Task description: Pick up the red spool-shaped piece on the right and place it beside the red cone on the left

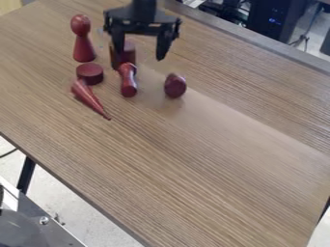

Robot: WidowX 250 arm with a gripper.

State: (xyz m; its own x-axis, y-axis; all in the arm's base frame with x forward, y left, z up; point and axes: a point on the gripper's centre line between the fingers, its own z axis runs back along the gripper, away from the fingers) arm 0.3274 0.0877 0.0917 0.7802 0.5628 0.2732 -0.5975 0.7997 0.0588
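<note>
Camera view: the black tool (pixel 138 61) hangs spread, apparently empty, near a dark-red upright cylinder (pixel 130 50) and lying peg (pixel 128 81). Nothing looks lifted—the red pawn (pixel 82 39), disc (pixel 89 74), cone (pixel 89 98) and rounded block (pixel 174 86) rest on the wooden surface (pixel 193 159).

Table (pixel 206 169): bore all six pieces | pawn (pixel 82 41): stood at far left | disc (pixel 90 74): lay just before pawn | cone (pixel 91 100): lay before disc, tip pointing nearer and rightward | peg (pixel 129 86): lay right of disc | cylinder (pixel 130 51): stood behind peg | knob (pixel 174 86): sat right of peg, apart
</note>
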